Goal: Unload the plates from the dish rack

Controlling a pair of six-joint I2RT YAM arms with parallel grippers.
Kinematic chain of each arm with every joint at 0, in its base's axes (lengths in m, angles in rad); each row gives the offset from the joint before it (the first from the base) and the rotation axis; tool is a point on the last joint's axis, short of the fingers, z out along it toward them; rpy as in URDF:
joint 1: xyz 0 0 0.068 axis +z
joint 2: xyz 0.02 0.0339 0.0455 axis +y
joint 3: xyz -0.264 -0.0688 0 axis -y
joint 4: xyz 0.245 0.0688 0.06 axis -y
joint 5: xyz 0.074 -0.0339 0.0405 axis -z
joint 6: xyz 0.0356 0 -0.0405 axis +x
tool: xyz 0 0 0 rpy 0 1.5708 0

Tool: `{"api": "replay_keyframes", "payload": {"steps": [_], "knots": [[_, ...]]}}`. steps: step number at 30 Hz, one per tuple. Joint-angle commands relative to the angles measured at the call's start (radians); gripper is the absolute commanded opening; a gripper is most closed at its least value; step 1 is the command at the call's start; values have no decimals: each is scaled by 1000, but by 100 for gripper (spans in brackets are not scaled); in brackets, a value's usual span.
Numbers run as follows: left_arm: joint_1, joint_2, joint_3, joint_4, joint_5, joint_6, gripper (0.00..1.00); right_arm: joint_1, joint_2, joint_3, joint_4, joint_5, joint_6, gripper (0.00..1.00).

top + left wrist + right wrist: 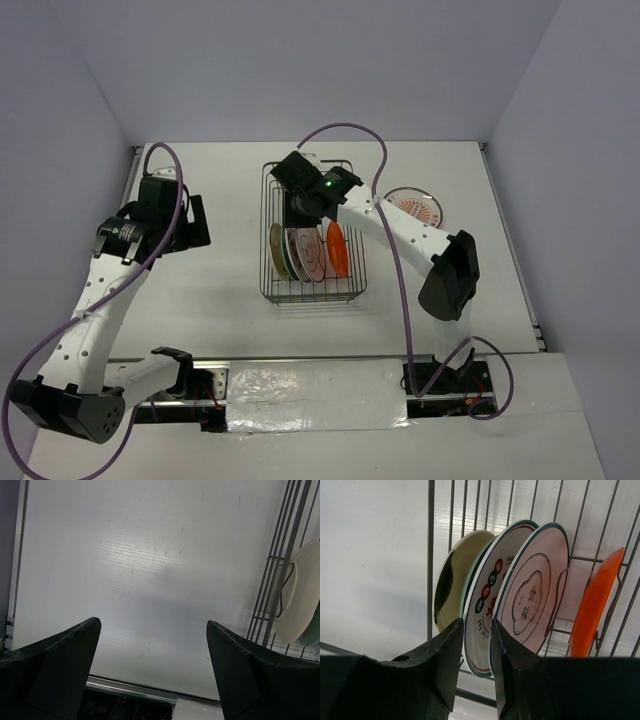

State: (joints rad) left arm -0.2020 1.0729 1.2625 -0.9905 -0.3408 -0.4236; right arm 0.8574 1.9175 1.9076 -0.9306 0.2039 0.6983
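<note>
The dark wire dish rack stands mid-table with several plates upright in it: olive-tan, two white printed ones, and orange. My right gripper reaches down into the rack. In the right wrist view its jaws are part open at the rim of the white plate with red and green dots, between the olive-tan plate and the pink-printed plate. The orange plate stands at the right. My left gripper is open and empty left of the rack.
One white red-patterned plate lies flat on the table right of the rack. The left wrist view shows bare table under the open fingers and a pale plate edge behind the rack wires. Walls enclose the table.
</note>
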Motion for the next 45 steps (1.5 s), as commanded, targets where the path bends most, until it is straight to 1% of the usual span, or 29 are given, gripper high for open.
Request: {"api": "replay_keyframes", "payload": {"steps": [1, 7, 10, 12, 13, 17, 20, 23, 26, 28, 29, 32, 34, 35, 37, 38, 41, 45], "knots": [[-4, -21, -14, 33, -14, 6, 99, 18, 5, -21, -37, 54, 21, 37], [-4, -18, -31, 44, -4, 14, 100, 22, -15, -62, -28, 92, 32, 37], [-4, -11, -29, 49, 5, 14, 100, 20, -18, -56, -62, 127, 43, 36], [-4, -5, -26, 47, 9, 17, 100, 22, -53, -82, -22, 132, 47, 36], [-4, -4, -26, 49, 11, 17, 100, 19, -60, -106, -8, 123, 41, 36], [-4, 9, -22, 50, 16, 16, 100, 12, -34, -104, -34, 120, 47, 31], [-4, 12, -15, 47, 17, 16, 100, 14, -54, -143, -16, 115, 55, 31], [-4, 16, -18, 49, 19, 17, 99, 14, -119, -202, 42, 101, 44, 34], [-4, 16, -28, 58, 22, 17, 99, 11, -147, -225, 55, 91, 30, 43], [-4, 19, -28, 59, 23, 19, 100, 9, -167, -271, 102, 49, 23, 50], [-4, 19, -26, 59, 25, 19, 100, 9, -198, -313, 161, 1, 20, 54], [-4, 25, -22, 53, 26, 17, 100, 9, -239, -344, 211, -21, 35, 55], [-5, 30, -22, 56, 28, 17, 99, 2, -248, -344, 220, -20, 32, 55], [-5, 32, -22, 55, 28, 19, 100, 0, -247, -329, 199, -8, 33, 54], [-4, 33, -22, 55, 28, 17, 100, -11, -250, -325, 188, 2, 32, 52], [-4, 32, -22, 53, 28, 17, 100, -14, -249, -321, 181, 6, 33, 49], [-4, 29, -25, 58, 28, 20, 100, -15, -213, -295, 139, 26, 24, 45], [-5, 27, -26, 58, 23, 22, 100, -14, -128, -278, 122, 2, 10, 38]]}}
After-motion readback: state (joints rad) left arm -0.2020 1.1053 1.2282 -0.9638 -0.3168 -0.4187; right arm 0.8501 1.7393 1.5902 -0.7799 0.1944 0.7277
